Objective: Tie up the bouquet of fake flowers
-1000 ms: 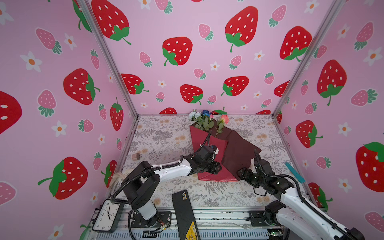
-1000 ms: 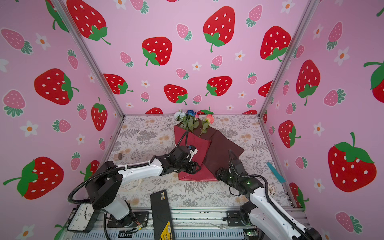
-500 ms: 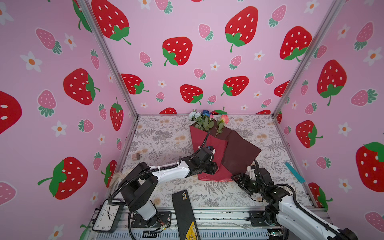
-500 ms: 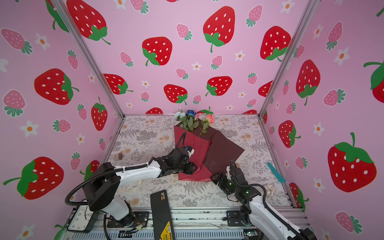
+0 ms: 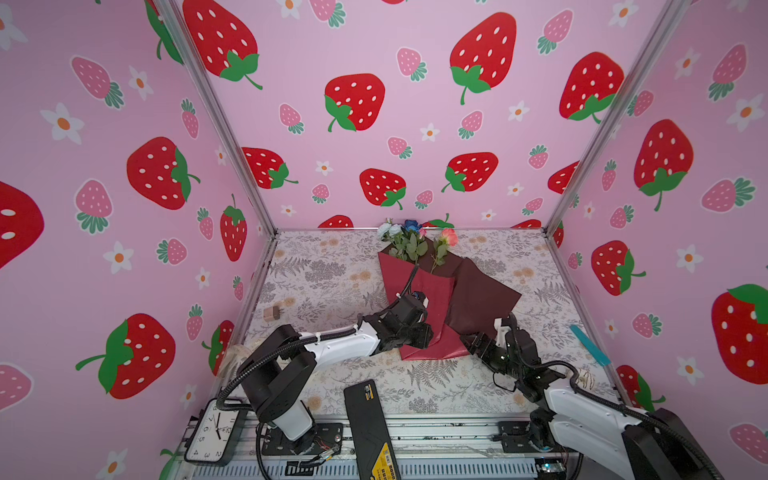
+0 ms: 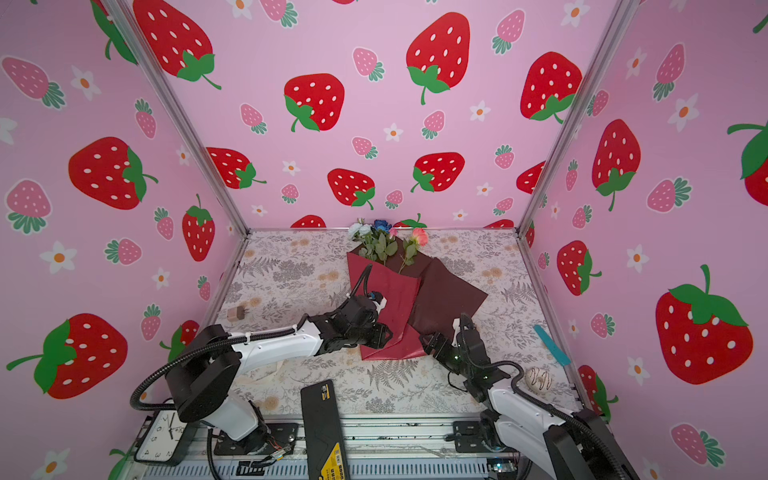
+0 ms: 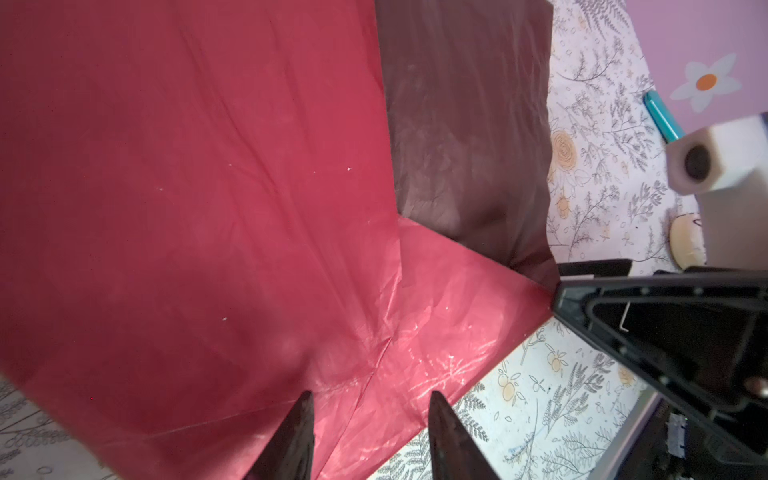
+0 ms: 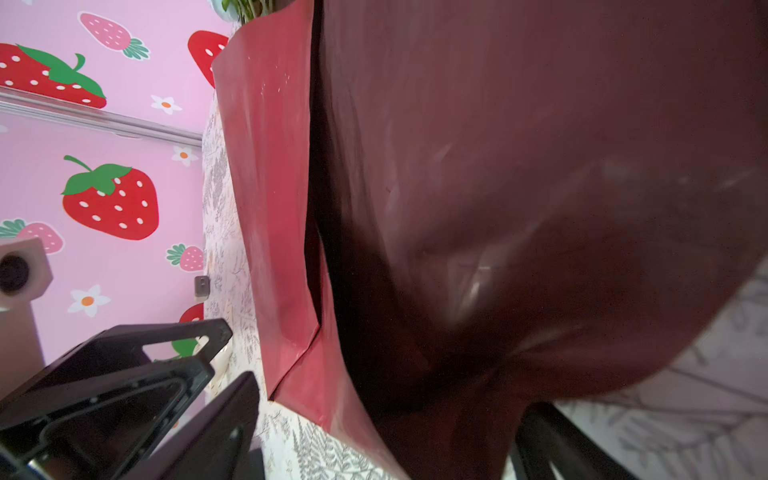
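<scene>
The bouquet of fake flowers (image 5: pixel 411 241) (image 6: pixel 380 241) lies at the back centre, with its blooms toward the rear wall. Dark red glossy wrapping paper (image 5: pixel 432 299) (image 7: pixel 208 208) covers the stems, and a darker flap (image 5: pixel 478 299) (image 8: pixel 498 166) spreads to the right. My left gripper (image 5: pixel 417 334) (image 6: pixel 376 334) (image 7: pixel 370 399) hovers over the paper's near left corner, jaws partly apart with a crease below them. My right gripper (image 5: pixel 478 345) (image 6: pixel 436 343) (image 8: pixel 390 399) stands wide open at the dark flap's near corner, which lies loose between the fingers.
A black box (image 5: pixel 368 424) lies at the front centre and a clock (image 5: pixel 212 432) at the front left. By the right wall lie a teal stick (image 5: pixel 590 345) and a round pale thing (image 6: pixel 538 379). Near the left wall sits a small brown block (image 5: pixel 272 312).
My right gripper has moved left and slightly toward the rear and opened wider. My left gripper has slid a little to the left over the paper, its jaws slightly narrower.
</scene>
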`<state>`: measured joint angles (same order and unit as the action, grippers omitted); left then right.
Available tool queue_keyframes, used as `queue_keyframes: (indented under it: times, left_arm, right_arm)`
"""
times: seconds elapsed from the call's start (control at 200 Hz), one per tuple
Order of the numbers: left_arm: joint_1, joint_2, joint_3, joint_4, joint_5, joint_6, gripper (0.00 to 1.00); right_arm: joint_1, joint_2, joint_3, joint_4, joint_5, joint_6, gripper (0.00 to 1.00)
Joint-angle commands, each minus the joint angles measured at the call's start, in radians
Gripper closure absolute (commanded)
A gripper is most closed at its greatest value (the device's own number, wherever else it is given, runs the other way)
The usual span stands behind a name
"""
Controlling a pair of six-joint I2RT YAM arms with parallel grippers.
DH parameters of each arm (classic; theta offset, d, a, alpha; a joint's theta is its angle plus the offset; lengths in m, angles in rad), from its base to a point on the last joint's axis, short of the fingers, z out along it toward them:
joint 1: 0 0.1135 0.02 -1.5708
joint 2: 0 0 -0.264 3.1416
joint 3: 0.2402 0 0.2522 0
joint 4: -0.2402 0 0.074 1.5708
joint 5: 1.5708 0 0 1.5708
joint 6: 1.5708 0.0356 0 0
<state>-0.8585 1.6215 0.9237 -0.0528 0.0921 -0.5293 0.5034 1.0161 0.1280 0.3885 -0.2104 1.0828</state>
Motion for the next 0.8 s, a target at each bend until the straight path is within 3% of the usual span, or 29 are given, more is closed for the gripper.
queue_keyframes:
  times: [0.0, 0.215, 0.38, 0.62, 0.79]
  left_arm:
    - [-0.001, -0.013, -0.008, -0.010, -0.027, -0.011, 0.54]
    - [0.009, -0.011, -0.004, -0.022, -0.058, -0.005, 0.54]
    - [0.012, 0.011, 0.014, -0.038, -0.081, -0.022, 0.55]
    - [0.019, -0.005, 0.014, -0.060, -0.141, -0.074, 0.54]
    - [0.028, -0.034, 0.006, -0.078, -0.187, -0.098, 0.54]
  right_arm:
    - [-0.046, 0.045, 0.032, -0.009, 0.084, -0.100, 0.07]
    - [-0.145, 0.093, 0.060, 0.017, 0.045, -0.154, 0.07]
    - [-0.167, 0.090, 0.079, 0.006, 0.030, -0.170, 0.14]
    - [-0.166, 0.061, 0.090, -0.044, -0.021, -0.164, 0.53]
    - [-0.137, 0.038, 0.093, -0.083, -0.045, -0.152, 0.74]
